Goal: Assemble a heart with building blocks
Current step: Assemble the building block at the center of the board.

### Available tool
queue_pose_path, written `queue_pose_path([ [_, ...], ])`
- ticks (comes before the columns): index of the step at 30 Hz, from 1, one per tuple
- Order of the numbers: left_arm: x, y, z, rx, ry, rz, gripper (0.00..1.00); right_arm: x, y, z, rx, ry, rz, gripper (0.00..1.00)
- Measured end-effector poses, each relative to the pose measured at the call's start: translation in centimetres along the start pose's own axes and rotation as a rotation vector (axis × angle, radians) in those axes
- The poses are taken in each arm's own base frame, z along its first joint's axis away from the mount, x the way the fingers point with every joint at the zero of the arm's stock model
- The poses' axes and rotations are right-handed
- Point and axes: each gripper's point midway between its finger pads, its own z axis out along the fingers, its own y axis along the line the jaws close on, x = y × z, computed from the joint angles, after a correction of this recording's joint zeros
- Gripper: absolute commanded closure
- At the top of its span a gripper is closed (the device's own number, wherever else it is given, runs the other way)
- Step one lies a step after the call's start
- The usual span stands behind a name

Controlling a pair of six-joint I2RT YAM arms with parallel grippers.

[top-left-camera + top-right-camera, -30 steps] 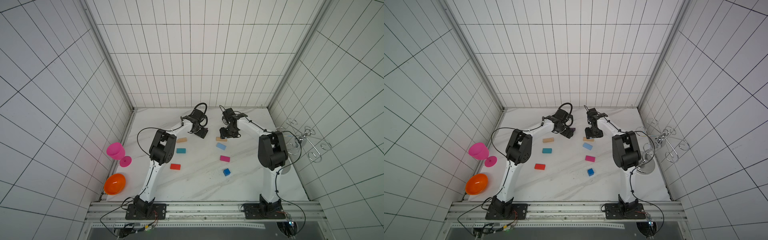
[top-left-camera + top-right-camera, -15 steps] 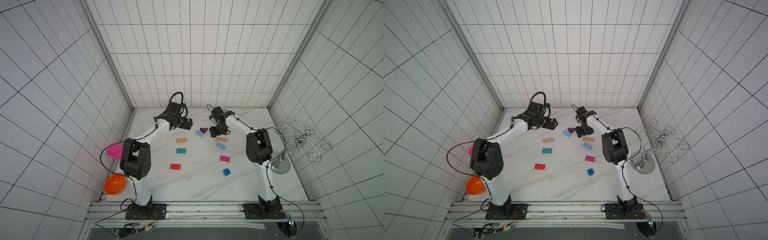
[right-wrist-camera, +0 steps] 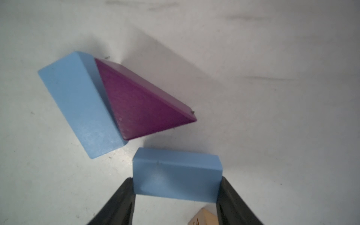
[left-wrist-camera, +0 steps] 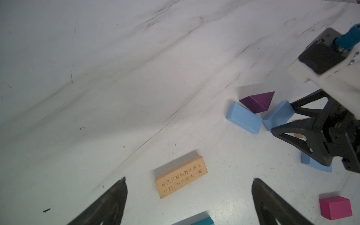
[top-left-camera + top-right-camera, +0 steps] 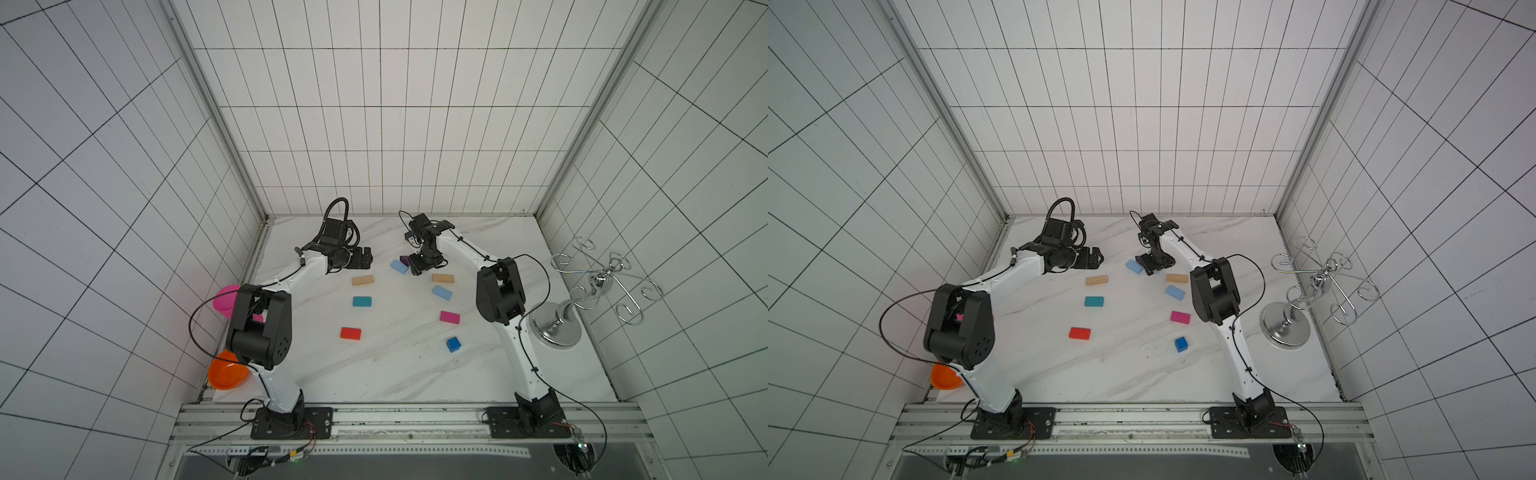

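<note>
The building blocks lie spaced apart in a loose heart-shaped ring. A light blue block [image 5: 399, 266] leans against the purple triangle [image 5: 405, 260] at the far end. My right gripper [image 3: 177, 185] is shut on a second light blue block [image 3: 176, 173], a small gap from the triangle [image 3: 144, 105]. Down the right side lie a tan block [image 5: 442, 278], a light blue one [image 5: 441, 292], a magenta one [image 5: 449, 317] and the blue cube [image 5: 454, 344]. On the left lie tan [image 5: 363, 280], teal [image 5: 362, 301] and red [image 5: 350, 333]. My left gripper [image 4: 189, 181] hangs open over the left tan block [image 4: 181, 177].
A pink goblet [image 5: 226, 301] and an orange bowl [image 5: 227, 374] stand at the table's left edge, partly behind my left arm. A chrome wire rack [image 5: 557, 328] stands at the right edge. Tiled walls close the table on three sides.
My left gripper has drawn back to the left, uncovering the far light blue block and purple triangle. The right gripper has shifted left toward the triangle.
</note>
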Motion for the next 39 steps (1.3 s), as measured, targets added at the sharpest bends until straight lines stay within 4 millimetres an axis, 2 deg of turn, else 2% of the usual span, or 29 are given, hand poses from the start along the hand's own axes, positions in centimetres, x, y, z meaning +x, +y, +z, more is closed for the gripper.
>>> queue_pose_path([
  [24,0.5,0.0,0.2,-0.003,0.005,-0.017,0.02,-1.0,0.3,0.5,-0.022,-0.013,-0.001,0.59],
  [27,0.5,0.0,0.2,-0.003,0.005,-0.017,0.02,-1.0,0.3,0.6,-0.022,-0.012,-0.001,0.51],
  [29,0.5,0.0,0.2,-0.003,0.005,-0.017,0.02,-1.0,0.3,0.6,-0.022,-0.012,0.000,0.37],
  [31,0.5,0.0,0.2,-0.003,0.005,-0.017,0.02,-1.0,0.2,0.7,-0.020,-0.010,0.008,0.19],
  [37,0.7,0.1,0.2,-0.004,0.011,-0.017,0.02,-0.7,0.1,1.2,-0.014,0.007,0.014,0.05],
  [38,0.7,0.1,0.3,-0.005,0.011,-0.017,0.02,-0.7,0.0,1.2,-0.013,0.007,0.016,0.01],
  [39,0.8,0.1,0.3,-0.005,0.013,-0.017,0.02,-0.6,0.0,1.2,-0.014,0.007,0.018,0.01],
])
